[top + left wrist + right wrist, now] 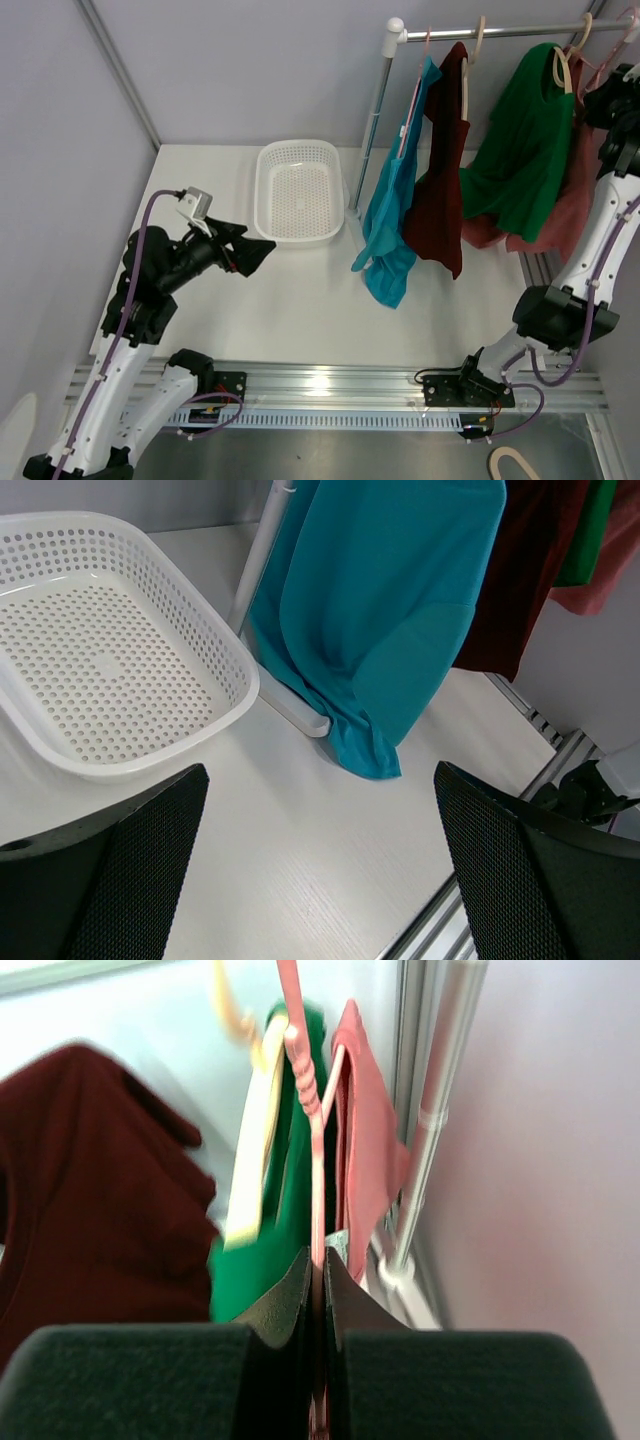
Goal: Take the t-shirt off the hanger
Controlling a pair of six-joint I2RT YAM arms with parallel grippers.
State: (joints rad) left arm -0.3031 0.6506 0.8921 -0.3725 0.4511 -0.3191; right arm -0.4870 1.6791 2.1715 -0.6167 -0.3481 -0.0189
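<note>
**Right gripper (316,1272) pinching the pink hanger (300,1070) that carries the salmon t-shirt (368,1160)**

Top view: the t-shirt hangs at the right end of the rail (490,32), above the far right corner of the tabletop (300,310). It is partly behind a green shirt (520,150), with a maroon shirt (440,200) and a teal shirt (390,220) further left. The right arm (600,240) reaches up to it. The left gripper (255,250) hovers near the left edge, jaws wide, holding nothing. A white basket (265,195) sits at the far edge, left of the rack post, and nothing lies in it.

Left wrist view: the two fingers (110,880) stand far apart. Between them show the bare white tabletop and the teal hem above it.

Right wrist view (blurred): the jaws are pressed together on a thin limb of the hanger, with the salmon cloth just beside it. This grip probably serves to steady the hanger. It should hold firm without twisting, so the fabric can slide off one shoulder at a time and the green shirt is not dragged along
</note>
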